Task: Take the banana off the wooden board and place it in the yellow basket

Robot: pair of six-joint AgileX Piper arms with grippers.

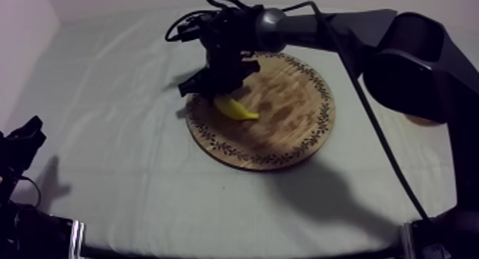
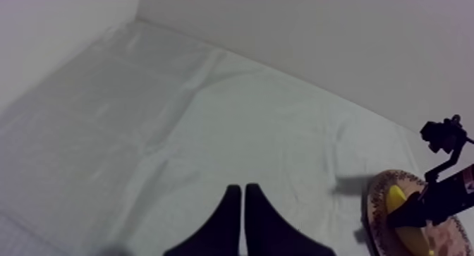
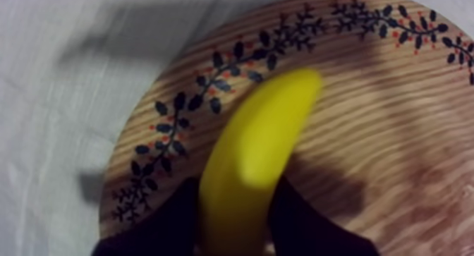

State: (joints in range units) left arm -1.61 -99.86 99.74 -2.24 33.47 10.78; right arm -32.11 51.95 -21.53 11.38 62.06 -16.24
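The yellow banana is at the left side of the round wooden board with its patterned rim. My right gripper reaches in from the upper right and stands over the banana. In the right wrist view the banana sits between the two black fingers, and the right gripper is closing on it over the board. I cannot tell whether the banana touches the wood. My left gripper is shut on nothing and rests low at the table's left.
The left wrist view looks across bare cloth to the board's edge, the banana and the other arm's gripper. A small tan-orange sliver shows behind the right arm. The wall runs along the table's far side.
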